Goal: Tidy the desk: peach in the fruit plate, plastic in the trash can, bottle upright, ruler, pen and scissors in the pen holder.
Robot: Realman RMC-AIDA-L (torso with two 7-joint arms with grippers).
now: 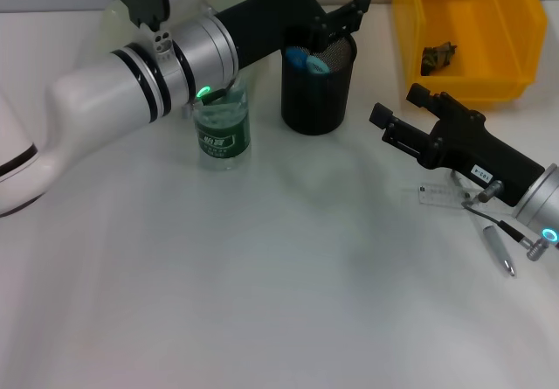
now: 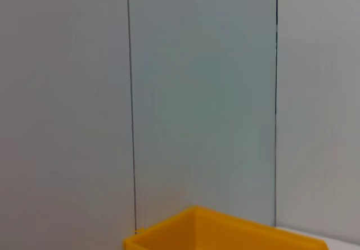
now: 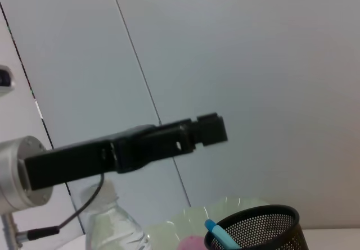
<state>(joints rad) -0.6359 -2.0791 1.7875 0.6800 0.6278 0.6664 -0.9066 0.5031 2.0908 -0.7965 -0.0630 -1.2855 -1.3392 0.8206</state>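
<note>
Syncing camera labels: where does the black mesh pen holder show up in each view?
Head view: pen holder at upper centre, upright, beside the green-labelled bottle, under the left end effector.
Left wrist view: not in it; only the yellow bin and wall.
Right wrist view: pen holder at the bottom edge, blue item inside.
Shared landmark: the left end effector, seen above the holder in the head and right wrist views.
</note>
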